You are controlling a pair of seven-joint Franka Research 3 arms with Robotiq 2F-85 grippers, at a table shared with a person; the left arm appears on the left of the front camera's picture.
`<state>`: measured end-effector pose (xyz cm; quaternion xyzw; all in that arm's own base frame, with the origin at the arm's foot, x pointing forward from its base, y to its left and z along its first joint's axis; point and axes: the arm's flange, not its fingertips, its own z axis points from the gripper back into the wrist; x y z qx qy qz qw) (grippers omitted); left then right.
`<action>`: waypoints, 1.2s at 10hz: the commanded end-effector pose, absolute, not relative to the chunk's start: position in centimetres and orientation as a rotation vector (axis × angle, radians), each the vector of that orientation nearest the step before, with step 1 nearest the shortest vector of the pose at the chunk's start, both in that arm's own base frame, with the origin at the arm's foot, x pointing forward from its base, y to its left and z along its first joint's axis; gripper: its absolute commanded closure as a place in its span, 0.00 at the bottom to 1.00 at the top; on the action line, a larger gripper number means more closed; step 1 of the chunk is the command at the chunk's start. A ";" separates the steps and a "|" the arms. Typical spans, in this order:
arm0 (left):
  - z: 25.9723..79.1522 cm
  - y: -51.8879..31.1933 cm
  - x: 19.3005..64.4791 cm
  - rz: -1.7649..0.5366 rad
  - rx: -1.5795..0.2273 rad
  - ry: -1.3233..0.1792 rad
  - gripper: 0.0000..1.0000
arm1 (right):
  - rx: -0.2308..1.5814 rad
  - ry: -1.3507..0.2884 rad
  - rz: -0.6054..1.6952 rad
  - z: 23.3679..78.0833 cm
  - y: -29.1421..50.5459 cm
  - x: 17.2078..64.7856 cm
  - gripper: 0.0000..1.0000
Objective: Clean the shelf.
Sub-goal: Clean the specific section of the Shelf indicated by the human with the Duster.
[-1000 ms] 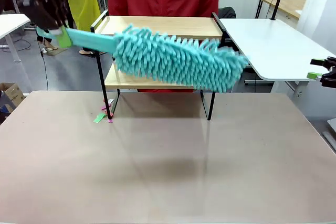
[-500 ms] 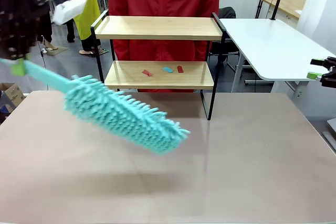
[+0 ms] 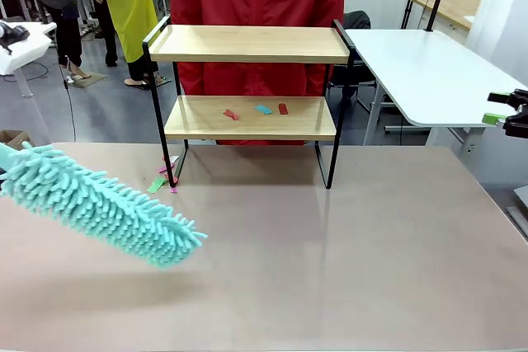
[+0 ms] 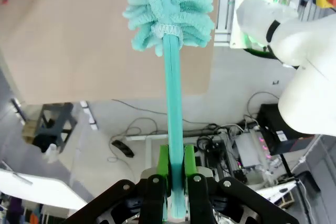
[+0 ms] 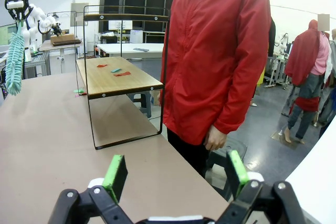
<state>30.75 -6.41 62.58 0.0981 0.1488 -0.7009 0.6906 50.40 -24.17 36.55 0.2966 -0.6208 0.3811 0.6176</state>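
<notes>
**Left jaws, seen along their own axis.** They are closed fully on the flat teal plastic handle [image 4: 173, 103] of a fluffy teal microfibre duster [image 4: 168, 3]. The handle is clamped between the two green pads [image 4: 163, 163]. The duster's shaggy head lies straight ahead of these jaws, well beyond the fingertips, over the brown bench [image 4: 79, 40]. In the front view the head hangs in the air above the bench, tilted, with its free tip lowest.

**Right jaws.** They are spread wide, with nothing between their pads. The shelf [image 5: 118, 80] is a two-tier rack of light wooden boards in a thin black metal frame. It stands on the bench ahead of these jaws and to their left in the right wrist view, well apart from them. It is also well apart from the left jaws and the duster. Three small flat scraps [image 3: 262, 109], two red and one teal, lie near the middle of its lower board. A person in a red jacket [image 5: 215, 51] stands ahead of the right jaws, just beside the shelf.
</notes>
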 end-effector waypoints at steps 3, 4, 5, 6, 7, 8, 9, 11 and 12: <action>62.1 -5.4 31.7 -1.454 0.297 0.333 0.87 | 0.681 -1.406 0.872 37.0 -24.0 50.5 0.00; 62.0 -5.6 31.4 -1.537 0.240 0.369 0.87 | 0.681 -1.406 0.872 37.0 -24.0 50.5 0.00; 62.0 -5.6 31.4 -1.537 0.240 0.369 0.87 | 0.681 -1.406 0.872 37.0 -24.0 50.5 0.00; 62.0 -5.6 31.4 -1.537 0.240 0.369 0.87 | 0.681 -1.406 0.872 37.0 -24.0 50.5 0.00; 62.0 -5.6 31.4 -1.537 0.240 0.369 0.87 | 0.681 -1.406 0.872 37.0 -24.0 50.5 0.00; 62.0 -5.6 31.4 -1.537 0.240 0.369 0.87 | 0.681 -1.406 0.872 37.0 -24.0 50.5 0.00; 62.0 -5.6 31.4 -1.537 0.240 0.369 0.87 | 0.681 -1.406 0.872 37.0 -24.0 50.5 0.00; 62.0 -5.6 31.4 -1.537 0.240 0.369 0.87 | 0.681 -1.406 0.872 37.0 -24.0 50.5 0.00; 62.0 -5.6 31.4 -1.537 0.240 0.369 0.87 | 0.681 -1.406 0.872 37.0 -24.0 50.5 0.00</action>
